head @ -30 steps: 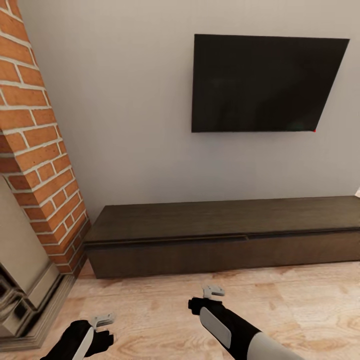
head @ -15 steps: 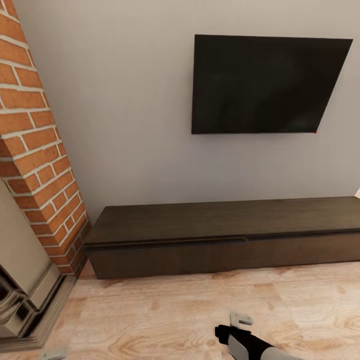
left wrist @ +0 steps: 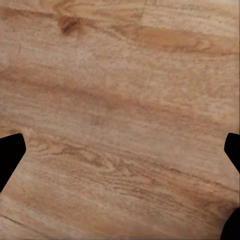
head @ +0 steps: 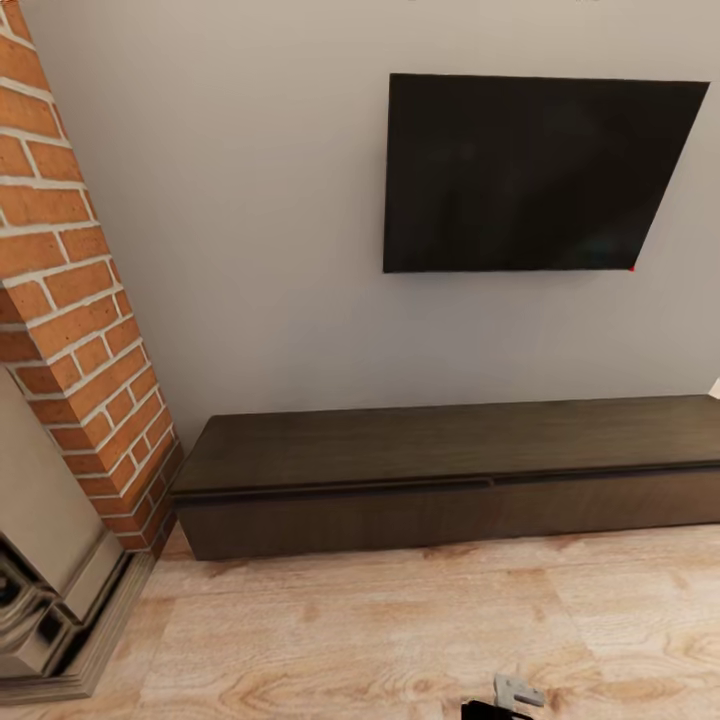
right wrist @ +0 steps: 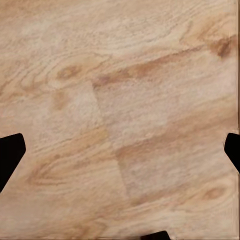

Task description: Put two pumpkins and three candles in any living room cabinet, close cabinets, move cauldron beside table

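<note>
The cabinet [head: 450,480] is seen against the grey wall, long and low, its drawer fronts shut flush; a dark television [head: 535,172] is mounted above it, and a brick fireplace [head: 70,330] stands beside its end; the wooden floor [head: 350,630] lies bare in front. The right gripper [right wrist: 120,150] is held over the floor boards with its fingers spread wide and nothing between them; the left gripper [left wrist: 120,150] is likewise spread wide above the planks, nothing grasped.
</note>
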`<state>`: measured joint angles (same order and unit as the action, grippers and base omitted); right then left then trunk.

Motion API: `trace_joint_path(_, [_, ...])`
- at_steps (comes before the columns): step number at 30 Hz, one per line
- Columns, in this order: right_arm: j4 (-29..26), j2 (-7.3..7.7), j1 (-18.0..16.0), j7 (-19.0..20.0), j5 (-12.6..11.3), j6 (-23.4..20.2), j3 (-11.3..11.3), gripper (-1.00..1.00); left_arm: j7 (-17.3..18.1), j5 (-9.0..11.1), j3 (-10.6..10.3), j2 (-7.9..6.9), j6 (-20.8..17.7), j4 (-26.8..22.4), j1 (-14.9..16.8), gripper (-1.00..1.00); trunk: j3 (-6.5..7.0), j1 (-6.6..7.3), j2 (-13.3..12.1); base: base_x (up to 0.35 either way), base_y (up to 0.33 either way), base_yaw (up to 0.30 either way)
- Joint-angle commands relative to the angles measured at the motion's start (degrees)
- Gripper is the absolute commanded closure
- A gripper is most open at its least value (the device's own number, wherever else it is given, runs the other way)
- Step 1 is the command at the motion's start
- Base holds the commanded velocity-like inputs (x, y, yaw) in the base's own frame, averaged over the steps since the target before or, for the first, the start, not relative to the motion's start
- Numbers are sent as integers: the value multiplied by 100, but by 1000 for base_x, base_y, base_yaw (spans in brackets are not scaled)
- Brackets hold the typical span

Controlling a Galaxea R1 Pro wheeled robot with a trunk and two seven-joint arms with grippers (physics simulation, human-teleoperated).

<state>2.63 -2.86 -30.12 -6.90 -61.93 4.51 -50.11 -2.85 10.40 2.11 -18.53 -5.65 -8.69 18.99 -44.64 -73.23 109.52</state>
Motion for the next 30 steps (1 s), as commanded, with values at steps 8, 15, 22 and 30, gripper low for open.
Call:
trace_joint_path(8, [18, -4, 175, -12, -31, 86, -46, -100, -5, 16, 4, 57, 435, 491, -5, -100, 138, 177, -320, 0, 0, 0])
trace_joint_path(15, [8, -4, 215, -30, -5, 100, -50, -100, -5, 9, 0, 60, 473, 541, -15, -100, 264, 331, -601, 0, 0, 0])
trace_joint_path(22, [8, -4, 217, -31, -3, 97, -52, -100, -5, 7, 0, 62, 476, 544, -43, -100, 389, 485, -882, 0, 0, 0])
trace_joint_path(30, [9, -4, 217, -31, -3, 94, -52, -100, -5, 3, -9, 162, 477, 544, -61, -100, 533, 660, -1202, 0, 0, 0])
